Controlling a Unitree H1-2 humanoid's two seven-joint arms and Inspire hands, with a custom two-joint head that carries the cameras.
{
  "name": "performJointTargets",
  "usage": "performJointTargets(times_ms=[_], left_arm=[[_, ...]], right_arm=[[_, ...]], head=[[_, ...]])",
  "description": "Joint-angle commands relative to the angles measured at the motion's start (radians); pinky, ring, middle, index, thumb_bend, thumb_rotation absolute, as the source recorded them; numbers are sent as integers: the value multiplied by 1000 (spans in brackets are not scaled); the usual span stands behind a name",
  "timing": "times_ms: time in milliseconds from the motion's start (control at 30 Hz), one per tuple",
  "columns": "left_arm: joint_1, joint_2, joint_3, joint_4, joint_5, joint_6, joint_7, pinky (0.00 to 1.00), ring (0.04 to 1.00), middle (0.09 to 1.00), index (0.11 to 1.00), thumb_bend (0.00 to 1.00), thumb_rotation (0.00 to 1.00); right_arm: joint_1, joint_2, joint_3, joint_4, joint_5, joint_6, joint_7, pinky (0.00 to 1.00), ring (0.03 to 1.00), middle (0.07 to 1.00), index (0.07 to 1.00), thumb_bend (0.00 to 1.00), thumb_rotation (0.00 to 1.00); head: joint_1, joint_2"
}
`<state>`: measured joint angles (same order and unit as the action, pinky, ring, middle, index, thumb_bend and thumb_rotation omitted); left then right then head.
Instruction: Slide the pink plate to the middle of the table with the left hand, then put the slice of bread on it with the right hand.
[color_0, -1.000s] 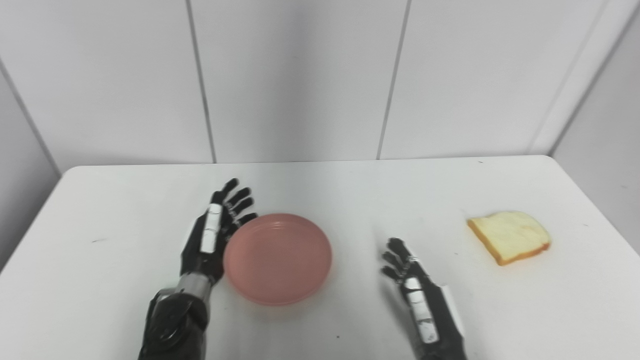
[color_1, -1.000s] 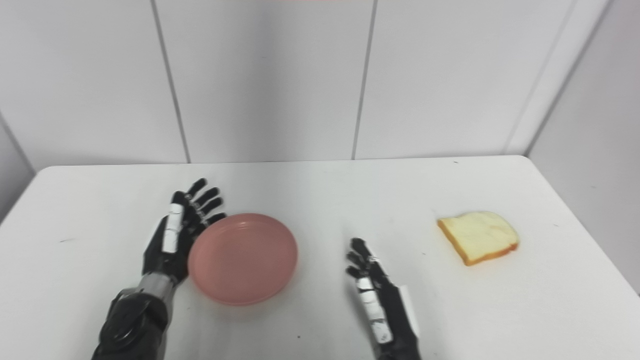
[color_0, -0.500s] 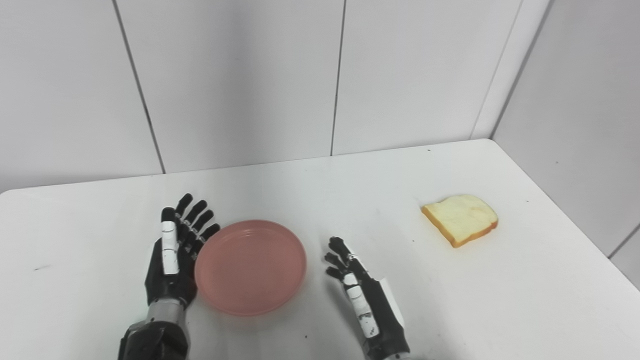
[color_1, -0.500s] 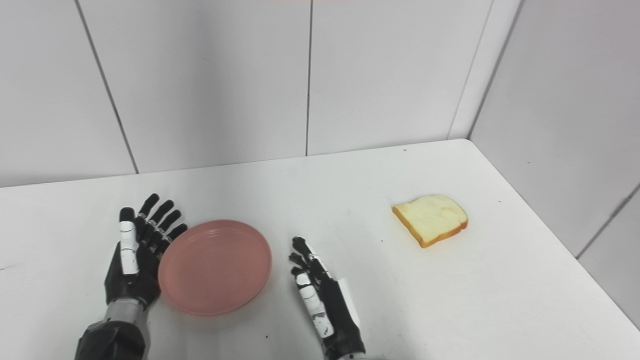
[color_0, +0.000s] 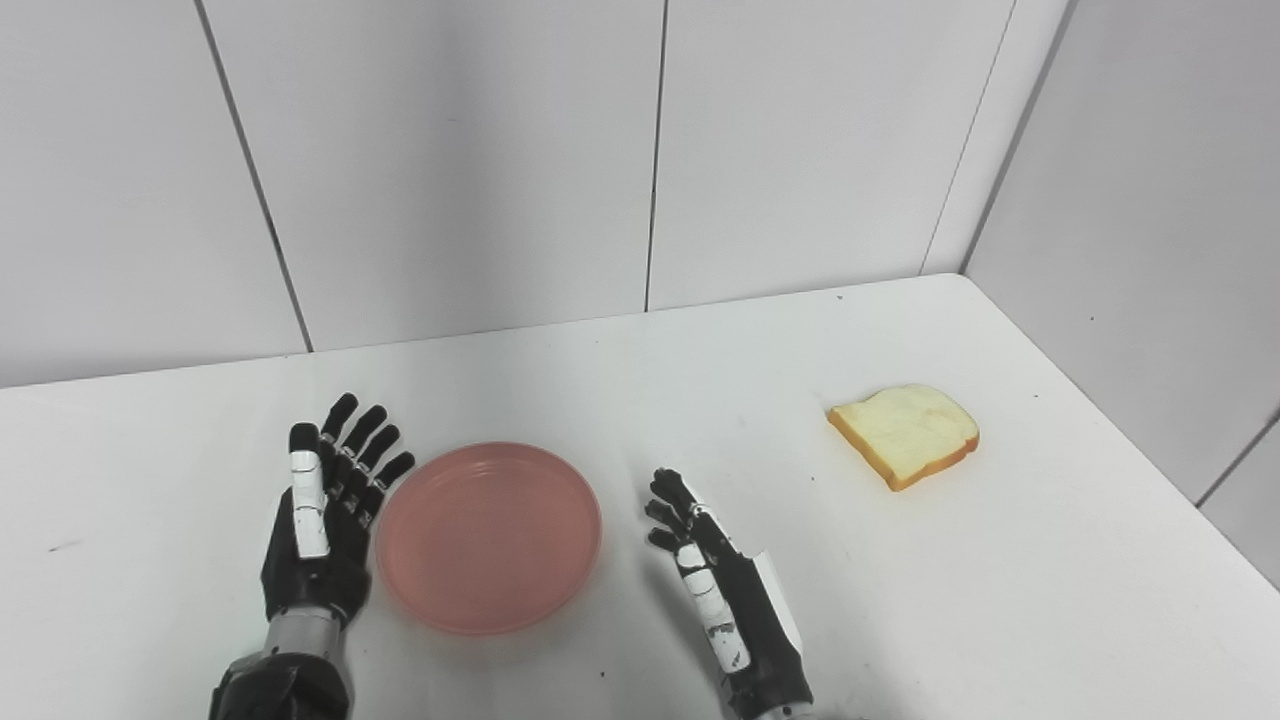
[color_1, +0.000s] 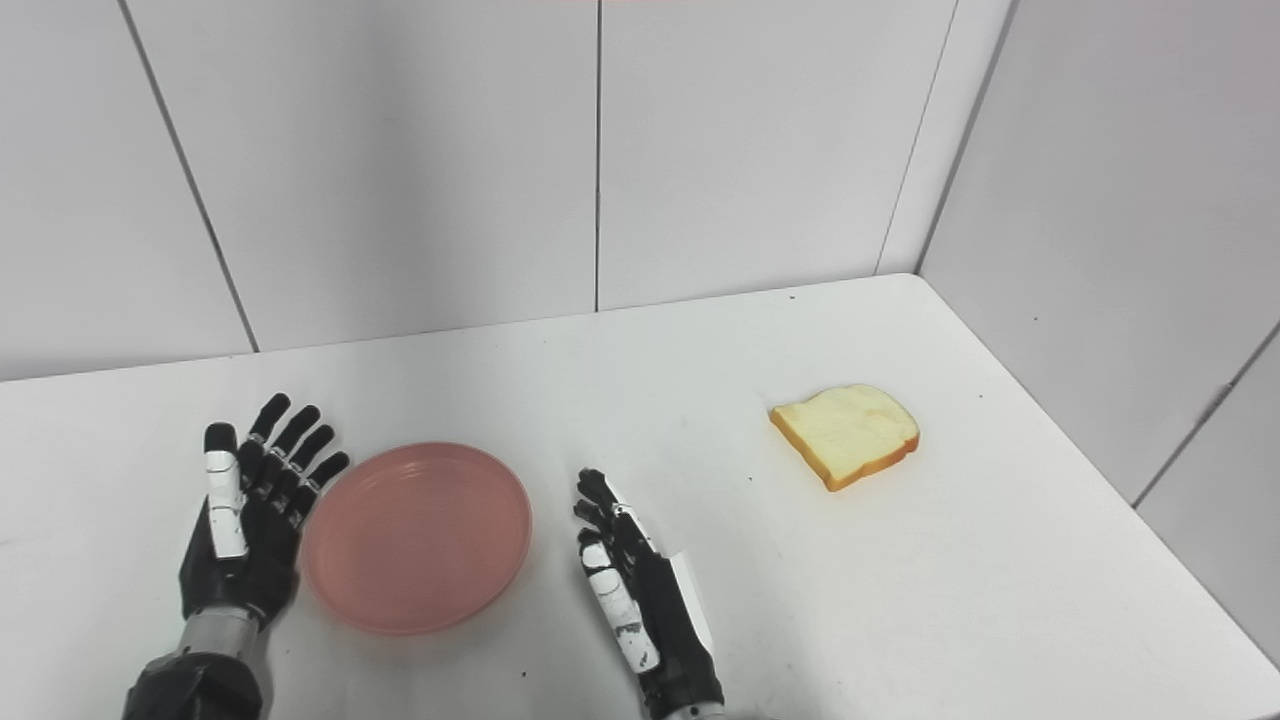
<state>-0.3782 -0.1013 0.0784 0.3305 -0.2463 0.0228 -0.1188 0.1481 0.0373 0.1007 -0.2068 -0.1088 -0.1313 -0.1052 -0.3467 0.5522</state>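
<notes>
A pink plate (color_0: 489, 537) lies on a white surface (color_0: 1000, 600) between 2 black robot hands. The left hand (color_0: 322, 525), fingers spread and empty, sits just beside its rim. The right hand (color_0: 715, 585), also spread and empty, rests near it. A bread slice (color_0: 904, 433) lies well beyond the right hand, to its right.

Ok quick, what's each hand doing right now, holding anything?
Left hand: open, holding nothing, beside the pink plate.
Right hand: open, holding nothing, apart from the slice of bread.
</notes>
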Motion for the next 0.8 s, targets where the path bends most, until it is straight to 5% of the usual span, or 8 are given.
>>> performJointTargets(times_ms=[0,233,333,533,767], left_arm=[[-17,21,2,6,9,16,7,792,884,872,888,892,879],[-21,18,-3,20,4,13,8,816,886,881,888,859,879],[-20,15,-12,28,15,5,10,809,884,881,889,853,887],[-19,10,-17,34,19,-1,9,792,883,885,895,864,886],[-15,8,-18,44,24,-9,14,779,871,877,886,864,877]], right_arm=[[9,-36,-47,-97,-31,-51,-17,842,880,897,894,831,1000],[-73,-225,-137,-223,-142,-9,74,819,853,862,923,744,1000],[-113,-321,-191,-241,-171,15,97,823,833,840,900,799,999],[-172,-502,-282,-210,-192,44,163,803,851,879,926,836,879],[-233,-747,-306,-142,-323,57,279,804,904,937,957,892,901]], head=[[-5,-4],[-20,-10],[-26,-13],[-18,-11],[-10,-15]])
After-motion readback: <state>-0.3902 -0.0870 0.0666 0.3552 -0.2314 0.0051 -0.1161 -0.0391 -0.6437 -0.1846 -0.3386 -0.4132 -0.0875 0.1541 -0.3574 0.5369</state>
